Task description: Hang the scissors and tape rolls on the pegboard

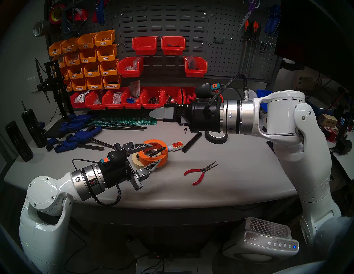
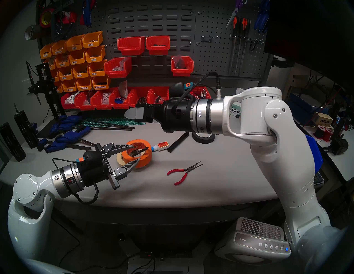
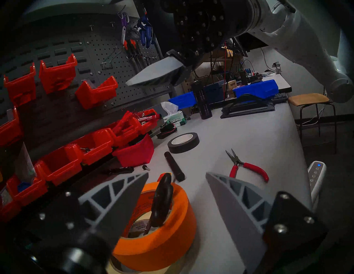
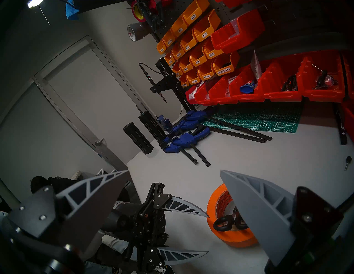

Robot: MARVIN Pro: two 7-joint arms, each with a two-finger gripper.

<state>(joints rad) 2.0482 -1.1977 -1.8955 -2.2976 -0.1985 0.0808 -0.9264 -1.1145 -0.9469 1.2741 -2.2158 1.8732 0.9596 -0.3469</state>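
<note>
Dim workshop, dark fisheye rims, bent edges, blurred wrist-view fingers [image 3: 118,206], ceiling lamp glare [image 4: 35,2]

A wide bright-orange tape roll [image 1: 155,153] is seen lying flat on the grey bench [image 1: 220,183], its printed cardboard core facing up. A slimmer cream masking-tape roll [image 1: 136,159] lies flat beneath and beside it, partly covered, with its edge showing on the left side. Small scissors [image 3: 161,199] with black oval loop handles are stood inside the orange roll's hole, blades down in the core and handles leaning out over the rim. The dark grey pegboard [image 1: 226,47], perforated with round holes and fitted with metal hooks, is mounted upright behind the bench.
</note>
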